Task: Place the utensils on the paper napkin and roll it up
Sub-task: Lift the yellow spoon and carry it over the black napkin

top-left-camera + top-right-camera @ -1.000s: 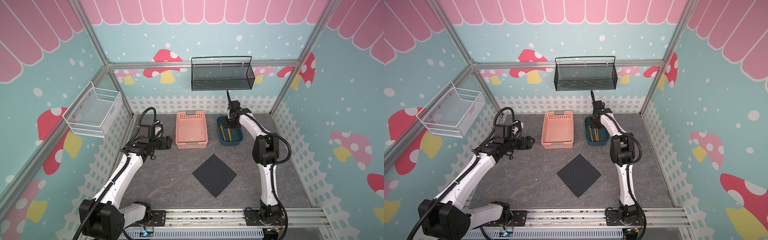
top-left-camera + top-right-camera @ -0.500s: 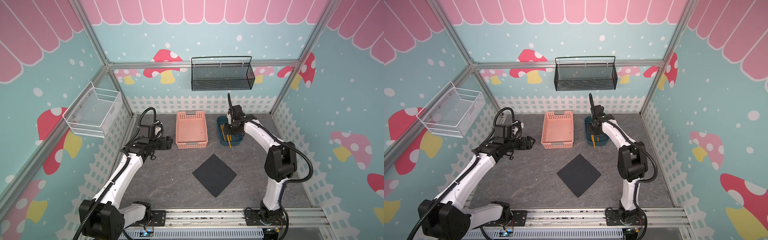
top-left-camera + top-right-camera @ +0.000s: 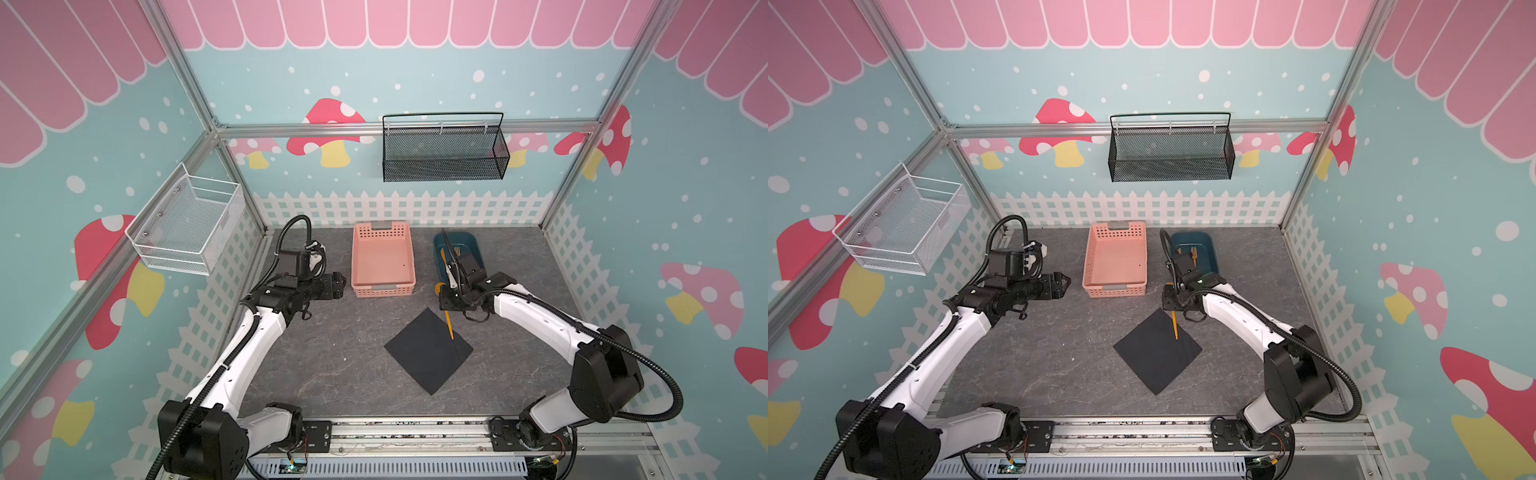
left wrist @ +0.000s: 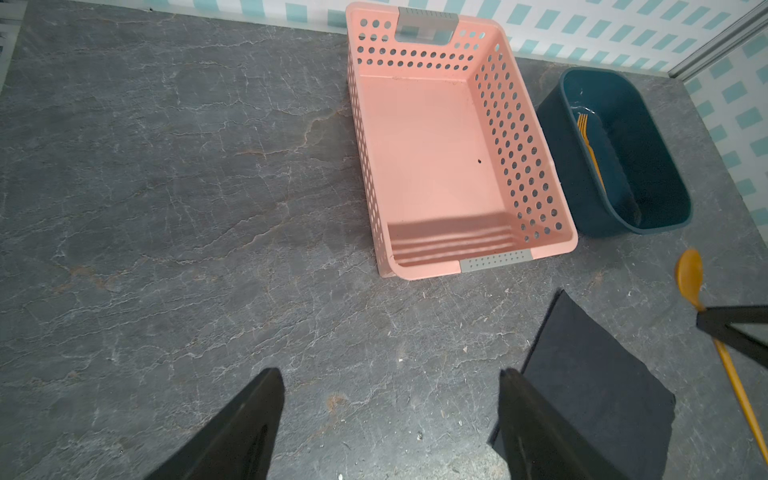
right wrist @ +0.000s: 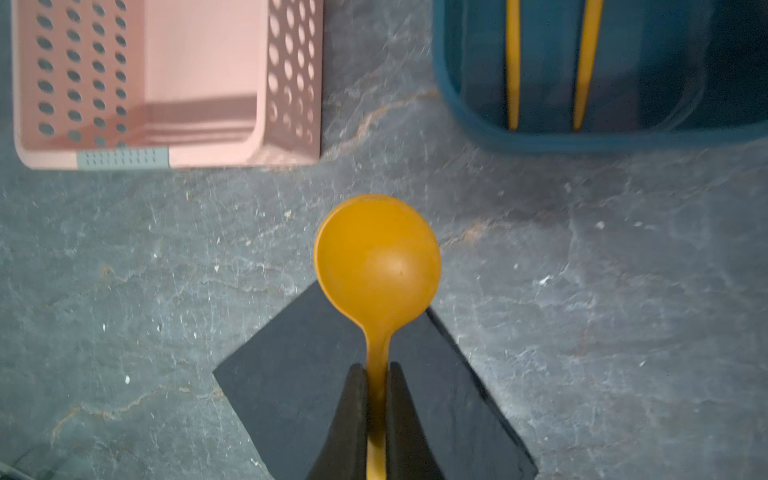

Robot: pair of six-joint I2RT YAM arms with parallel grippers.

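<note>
1. The spoon (image 5: 376,257), smooth orange-yellow plastic with a round bowl and a slim handle, is pinched at the neck by the right pincer (image 5: 377,368), whose black fingers are closed tight on it.
2. In both top views its bowl sits past the far corner of the paper napkin (image 3: 428,353) and its handle reaches back over the napkin's right part. I cannot tell whether it touches the paper.
3. The napkin is a thin, matte black square lying flat like a diamond at mid-desk.
4. Beyond it on the right stands a dark blue oval tub (image 4: 598,224) with glossy walls. In it lie the fork (image 4: 584,124) and a second slim piece (image 3: 443,255) of the same orange-yellow.
5. Just left of the tub is a pink plastic basket (image 3: 382,291), rectangular, with perforated walls and grey handles.
6. The left pincer (image 4: 390,372) hovers wide open and holds nothing, left of the basket.
7. The desk (image 3: 332,353) is grey and veined like slate.
</note>
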